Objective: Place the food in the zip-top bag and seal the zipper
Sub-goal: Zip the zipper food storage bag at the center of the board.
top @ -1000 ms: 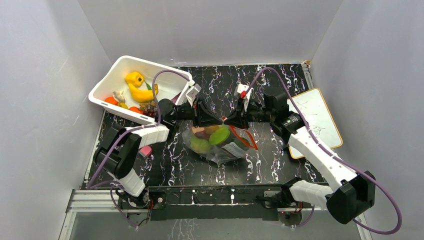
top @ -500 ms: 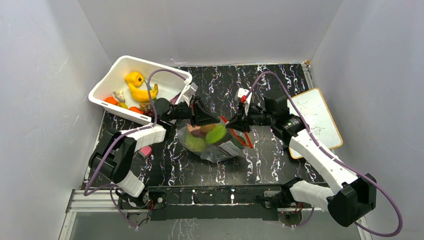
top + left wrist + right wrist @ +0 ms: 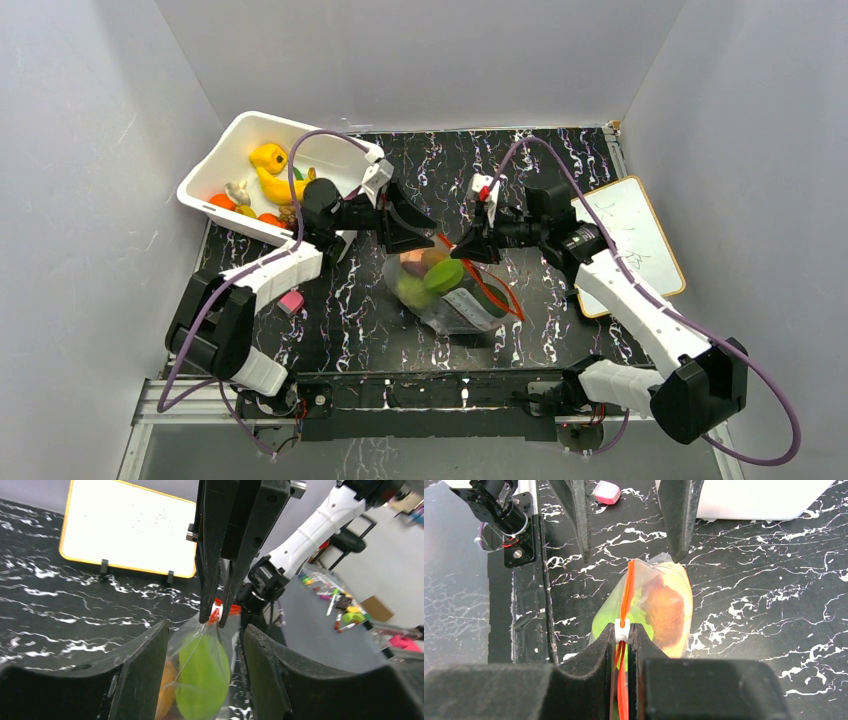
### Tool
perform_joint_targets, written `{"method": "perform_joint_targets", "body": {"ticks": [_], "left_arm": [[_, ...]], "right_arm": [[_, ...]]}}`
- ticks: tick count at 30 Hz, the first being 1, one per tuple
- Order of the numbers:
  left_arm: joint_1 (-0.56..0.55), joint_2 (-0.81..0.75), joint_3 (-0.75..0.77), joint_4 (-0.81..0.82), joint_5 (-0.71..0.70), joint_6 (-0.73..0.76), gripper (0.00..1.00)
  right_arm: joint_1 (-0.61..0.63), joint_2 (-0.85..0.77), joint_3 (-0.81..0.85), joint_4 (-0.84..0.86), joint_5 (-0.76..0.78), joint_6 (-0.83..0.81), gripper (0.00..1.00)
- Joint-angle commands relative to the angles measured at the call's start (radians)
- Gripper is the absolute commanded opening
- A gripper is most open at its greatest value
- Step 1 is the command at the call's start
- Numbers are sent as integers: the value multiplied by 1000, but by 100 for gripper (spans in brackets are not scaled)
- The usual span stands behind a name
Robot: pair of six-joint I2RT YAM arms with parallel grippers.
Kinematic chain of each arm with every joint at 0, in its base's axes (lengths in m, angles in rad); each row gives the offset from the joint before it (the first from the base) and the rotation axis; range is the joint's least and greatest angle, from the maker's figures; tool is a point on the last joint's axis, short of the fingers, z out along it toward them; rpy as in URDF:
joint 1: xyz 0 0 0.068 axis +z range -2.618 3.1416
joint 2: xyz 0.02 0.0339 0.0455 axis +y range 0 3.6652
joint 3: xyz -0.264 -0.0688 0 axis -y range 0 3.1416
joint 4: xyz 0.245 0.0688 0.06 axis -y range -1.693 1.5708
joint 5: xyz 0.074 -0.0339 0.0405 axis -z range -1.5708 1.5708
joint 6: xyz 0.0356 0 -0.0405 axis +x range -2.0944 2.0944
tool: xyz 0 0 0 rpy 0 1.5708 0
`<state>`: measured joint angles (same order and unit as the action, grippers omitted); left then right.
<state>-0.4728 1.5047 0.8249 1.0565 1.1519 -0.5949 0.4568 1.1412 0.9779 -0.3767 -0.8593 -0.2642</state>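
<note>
The clear zip-top bag [image 3: 446, 292] hangs over the middle of the table, with green food [image 3: 202, 675] and orange food [image 3: 664, 611] inside it. My right gripper [image 3: 458, 249] is shut on the red-orange zipper [image 3: 626, 592], right at its white slider [image 3: 622, 630]. My left gripper [image 3: 420, 232] stands open just left of the bag's mouth. Its fingers [image 3: 142, 680] straddle the bag without pinching it. In the left wrist view the right gripper [image 3: 212, 620] hangs above the bag, clamped on the slider. In the right wrist view the left gripper [image 3: 631, 557] shows open beyond the bag.
A white bin [image 3: 335, 155] at the back left holds more toy food, yellow and orange pieces among it. A white board with an orange frame [image 3: 630, 240] lies at the right. A small pink block [image 3: 291, 301] sits near the left arm.
My left gripper has opened and let go of the bag's mouth. The bag now hangs from the right gripper alone and has shifted slightly right.
</note>
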Motion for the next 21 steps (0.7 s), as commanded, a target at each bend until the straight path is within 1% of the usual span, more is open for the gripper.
{"method": "perform_joint_targets", "body": {"ticks": [1,4,8,12,15,21], "left_arm": [[3,-56,98,-295,62,272,56],[1,-37,128,-356,104,311,57],[-1,-12,132,-335,120,306,56],[-1,16,143,-230,144,237,50],[-3,31,144,-137,158,162,48],[-3,50,152,-25,158,76,43]], "right_arm": [[-4,16,112,35,-68,-22,0],[-4,35,139,38,-83,-20,0],[-3,49,158,39,-100,-21,0],[-3,64,170,38,-109,-18,0],[-3,73,176,42,-115,-14,0],[-3,86,179,61,-119,2,0]]}}
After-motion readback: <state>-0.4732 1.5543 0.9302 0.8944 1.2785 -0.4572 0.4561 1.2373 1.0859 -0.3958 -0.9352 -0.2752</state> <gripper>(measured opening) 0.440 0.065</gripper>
